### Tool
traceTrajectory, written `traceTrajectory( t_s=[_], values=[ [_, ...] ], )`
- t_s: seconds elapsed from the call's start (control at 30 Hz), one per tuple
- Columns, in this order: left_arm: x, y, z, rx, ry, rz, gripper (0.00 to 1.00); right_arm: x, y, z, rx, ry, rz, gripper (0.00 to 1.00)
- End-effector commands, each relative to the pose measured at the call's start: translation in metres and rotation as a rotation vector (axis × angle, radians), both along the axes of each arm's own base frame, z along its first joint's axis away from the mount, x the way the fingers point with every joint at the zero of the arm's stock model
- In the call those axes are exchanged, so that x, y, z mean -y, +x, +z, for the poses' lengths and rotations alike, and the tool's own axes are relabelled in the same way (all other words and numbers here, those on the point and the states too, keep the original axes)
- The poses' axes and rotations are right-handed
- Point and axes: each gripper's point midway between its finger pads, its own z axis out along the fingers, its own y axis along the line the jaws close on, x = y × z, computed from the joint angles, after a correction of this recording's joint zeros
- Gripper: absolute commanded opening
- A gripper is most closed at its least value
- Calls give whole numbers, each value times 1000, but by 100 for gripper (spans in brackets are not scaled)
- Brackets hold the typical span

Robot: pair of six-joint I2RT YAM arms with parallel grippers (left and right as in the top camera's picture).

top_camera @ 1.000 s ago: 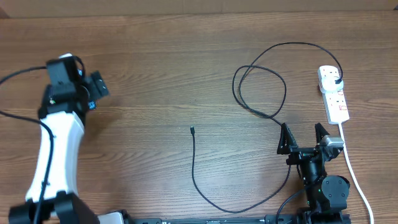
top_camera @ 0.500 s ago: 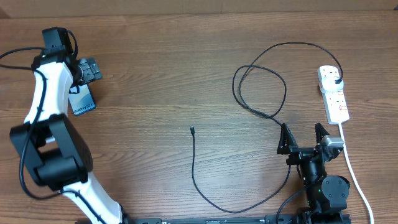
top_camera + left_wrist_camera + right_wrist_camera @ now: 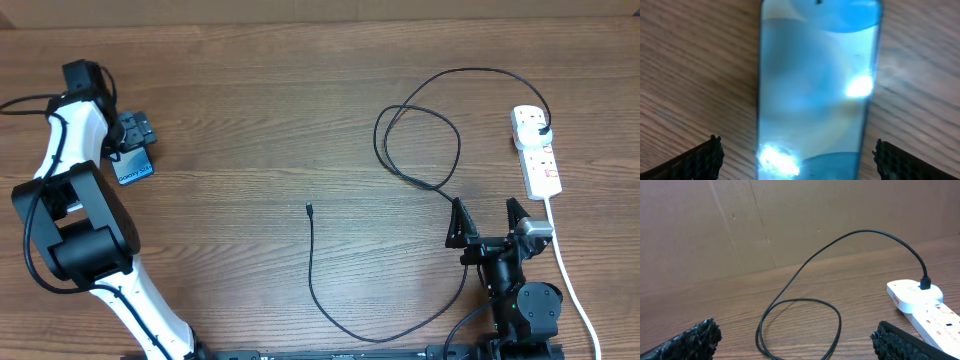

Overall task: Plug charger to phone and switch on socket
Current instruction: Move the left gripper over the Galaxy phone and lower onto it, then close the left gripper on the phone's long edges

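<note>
The phone (image 3: 133,167) lies flat at the far left of the table, its blue-teal screen up. My left gripper (image 3: 135,130) is open over it; in the left wrist view the phone (image 3: 817,85) lies between my spread fingertips (image 3: 700,160), untouched. The charger cable (image 3: 415,150) loops at the right, its plug in the socket (image 3: 537,150) and its connector tip (image 3: 309,209) loose mid-table. My right gripper (image 3: 490,222) is open and empty near the front edge; its view shows the cable loop (image 3: 800,325) and the socket (image 3: 925,305).
The socket's white cord (image 3: 572,285) runs down the right side past my right arm's base. A brown cardboard wall (image 3: 790,225) stands behind the table's far edge.
My left arm has lowered toward the phone. The gripper now sits low over the phone. The right arm has not moved.
</note>
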Motion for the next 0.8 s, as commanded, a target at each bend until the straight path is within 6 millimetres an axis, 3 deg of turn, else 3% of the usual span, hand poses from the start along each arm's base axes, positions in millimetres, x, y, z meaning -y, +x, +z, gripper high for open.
traceTrajectory(
  t_s=[0.0,0.43,0.77],
  values=[
    [-9,1,-3,2,-10,-3,100,0,0,-2,3,-2,4,100],
    [8,17,-7,86,-125,-74,99,0,0,-2,3,-2,4,100],
    [3,21,-5,98,-93,-88,100,0,0,-2,3,-2,4,100]
  ],
)
